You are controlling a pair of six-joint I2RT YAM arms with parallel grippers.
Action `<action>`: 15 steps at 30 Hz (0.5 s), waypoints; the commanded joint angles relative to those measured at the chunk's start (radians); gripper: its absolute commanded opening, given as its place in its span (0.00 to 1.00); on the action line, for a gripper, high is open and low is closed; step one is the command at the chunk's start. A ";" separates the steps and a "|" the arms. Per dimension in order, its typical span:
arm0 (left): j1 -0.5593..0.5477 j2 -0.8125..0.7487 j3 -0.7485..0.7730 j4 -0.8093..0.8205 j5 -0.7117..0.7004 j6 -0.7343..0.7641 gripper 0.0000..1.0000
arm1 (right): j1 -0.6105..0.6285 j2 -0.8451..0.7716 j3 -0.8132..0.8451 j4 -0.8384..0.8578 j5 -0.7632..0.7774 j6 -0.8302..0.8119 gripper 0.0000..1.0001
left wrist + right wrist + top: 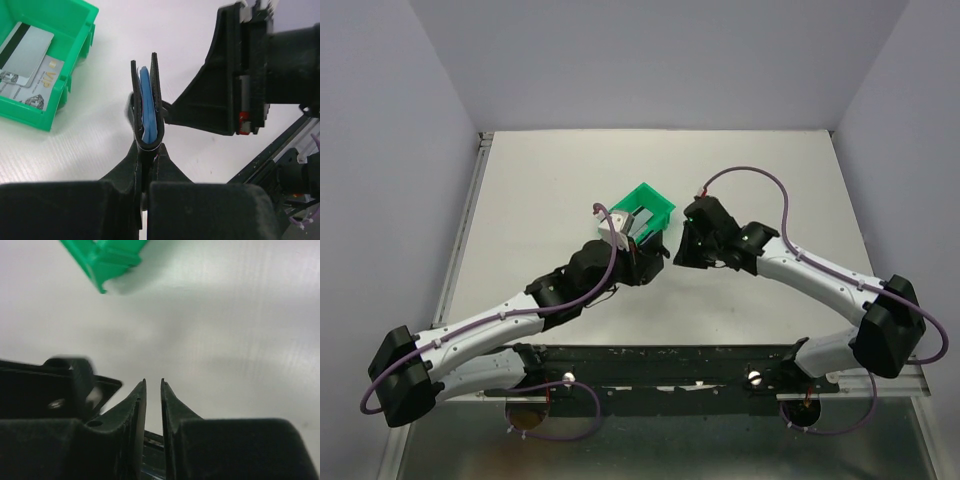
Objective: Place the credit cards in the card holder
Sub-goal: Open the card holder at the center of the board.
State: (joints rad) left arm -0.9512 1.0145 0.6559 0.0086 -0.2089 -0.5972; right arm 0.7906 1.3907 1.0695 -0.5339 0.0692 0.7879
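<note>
From above, your left gripper (645, 263) and right gripper (677, 251) meet nose to nose over the white tabletop (540, 200), just beside the green plastic bin (655, 205). The wallet is too small to make out here.

In the left wrist view, the left jaws clamp the fold of the small black folding card holder (134, 100), which stands upright. A pale blue plastic card (148, 107) sits between its leaves. The holder looks light and floppy, so the fold is your firmest hold. A silvery-grey card (27, 50) and a white card (45, 80) lie flat in the bin. They look thin, stiff and slick, so take them by an edge. The bin wall will crowd you.

In the right wrist view, your right jaws stand barely apart, with nothing between them.
</note>
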 commanded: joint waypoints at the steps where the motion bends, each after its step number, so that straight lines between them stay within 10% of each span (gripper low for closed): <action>1: -0.006 -0.031 0.010 0.064 -0.020 0.004 0.00 | -0.004 -0.018 0.000 -0.154 0.161 -0.015 0.26; 15: -0.006 -0.016 0.014 0.053 -0.012 -0.001 0.00 | -0.007 -0.329 -0.238 0.313 -0.061 -0.121 0.58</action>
State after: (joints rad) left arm -0.9516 0.9966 0.6563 0.0422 -0.2096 -0.5976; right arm 0.7853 1.0317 0.8444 -0.3729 0.1284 0.7391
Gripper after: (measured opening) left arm 0.046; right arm 0.555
